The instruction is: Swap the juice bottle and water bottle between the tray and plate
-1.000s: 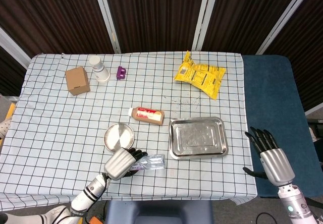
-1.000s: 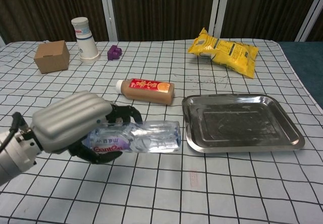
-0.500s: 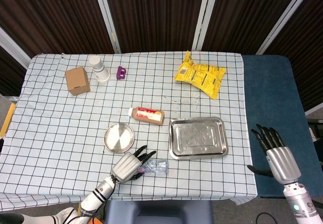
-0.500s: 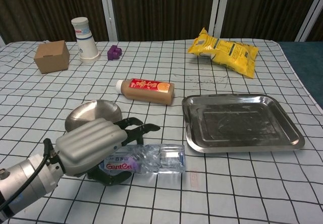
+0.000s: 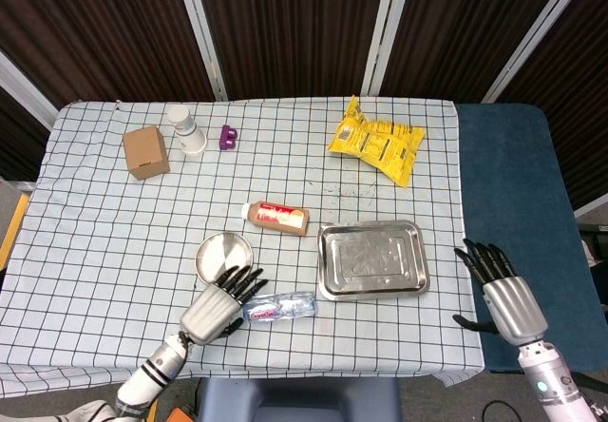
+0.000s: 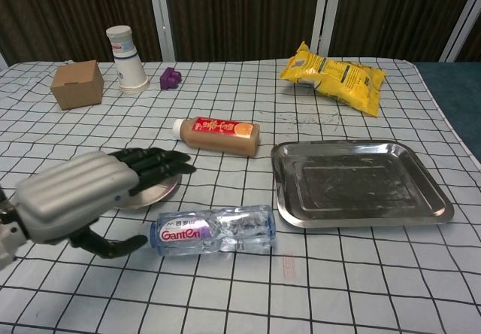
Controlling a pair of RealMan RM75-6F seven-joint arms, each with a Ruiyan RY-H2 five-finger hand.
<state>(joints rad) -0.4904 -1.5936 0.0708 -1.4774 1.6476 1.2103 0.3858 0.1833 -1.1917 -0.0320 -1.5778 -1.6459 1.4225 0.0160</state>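
You have two bottles lying flat on the checked bench: one clear, ribbed plastic water bottle (image 6: 213,231) near the front edge, and one brown juice bottle (image 6: 218,135) mid-bench. One round metal plate (image 5: 221,254) and one rectangular steel tray (image 6: 361,183) sit bare. Your left hand (image 6: 83,195) is spread wide beside the water bottle; your right hand (image 5: 502,294) hangs loose, holding nothing.

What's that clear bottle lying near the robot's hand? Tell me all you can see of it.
The water bottle is clear, crinkly plastic with a white and purple label reading "Ganten". It lies on its side on the checked tablecloth, between the round plate and the metal tray, on neither. The left hand is open just beside its label end, not gripping it; whether the thumb touches it is unclear. Its cap is not visible.
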